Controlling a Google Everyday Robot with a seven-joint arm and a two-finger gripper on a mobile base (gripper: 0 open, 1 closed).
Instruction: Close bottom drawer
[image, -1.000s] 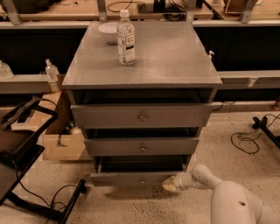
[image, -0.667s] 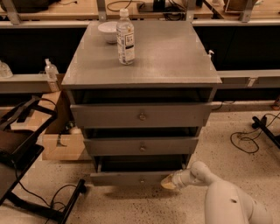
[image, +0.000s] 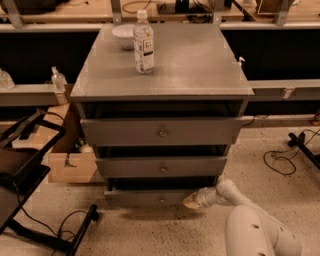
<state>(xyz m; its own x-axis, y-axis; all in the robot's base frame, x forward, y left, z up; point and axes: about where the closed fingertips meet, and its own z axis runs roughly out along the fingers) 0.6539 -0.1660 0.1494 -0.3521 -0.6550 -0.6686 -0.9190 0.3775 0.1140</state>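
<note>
Three grey drawers stand partly open in the single camera view, stacked in one cabinet (image: 235, 107). The bottom drawer (image: 140, 198) is the lowest, just above the floor. Its flat front is pulled out a little, with a dark gap above it and a small knob at its middle. The gripper (image: 193, 201) sits low at the right part of that front, on the end of the white arm (image: 235, 197) that reaches in from the lower right. Hazard: the contact point lies well right of the knob, so an off-centre push may skew the drawer on its runners and jam it short of closed. The tip may also slide off the right edge of the smooth front. A water bottle (image: 144, 42) and a bowl (image: 123, 36) stand on the tabletop (image: 200, 65); a hard shove could rock the bottle. The gripper appears to touch the drawer front. Whether the jaws stand wide or narrow cannot be told, and nothing is seen held in them.
</note>
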